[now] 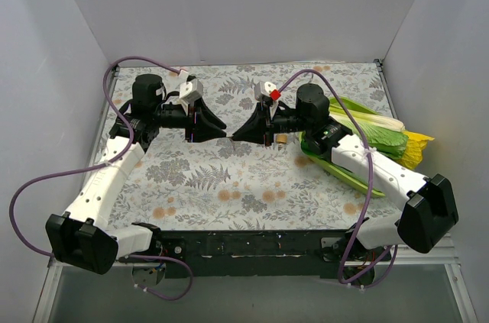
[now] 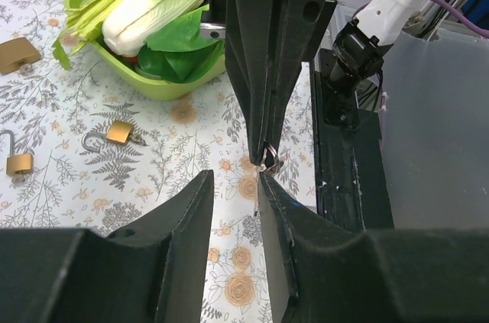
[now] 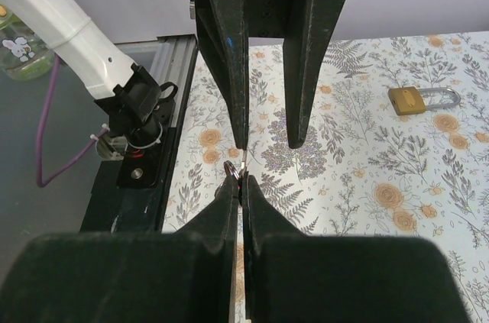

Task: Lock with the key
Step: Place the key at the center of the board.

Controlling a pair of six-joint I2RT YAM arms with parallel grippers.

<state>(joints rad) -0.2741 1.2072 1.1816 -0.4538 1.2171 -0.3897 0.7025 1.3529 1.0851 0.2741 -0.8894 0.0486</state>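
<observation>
My right gripper (image 1: 235, 137) is shut on a small silver key (image 3: 241, 170) with a ring, held in the air over the middle of the table. The key also shows in the left wrist view (image 2: 267, 161). My left gripper (image 1: 223, 131) faces it tip to tip and is open. The key's blade reaches just between the left jaws, against one finger (image 3: 233, 71). Three brass padlocks lie on the floral cloth in the left wrist view: one (image 2: 118, 134) near the bowl, one (image 2: 19, 161) at the left edge, one (image 2: 17, 52) farther back. A padlock (image 3: 416, 99) also shows in the right wrist view.
A green bowl (image 2: 164, 82) with a cabbage (image 1: 374, 130) and leaves sits at the right of the table, under the right arm. White walls (image 1: 69, 48) close in the left, back and right sides. A black rail (image 1: 252, 243) runs along the near edge.
</observation>
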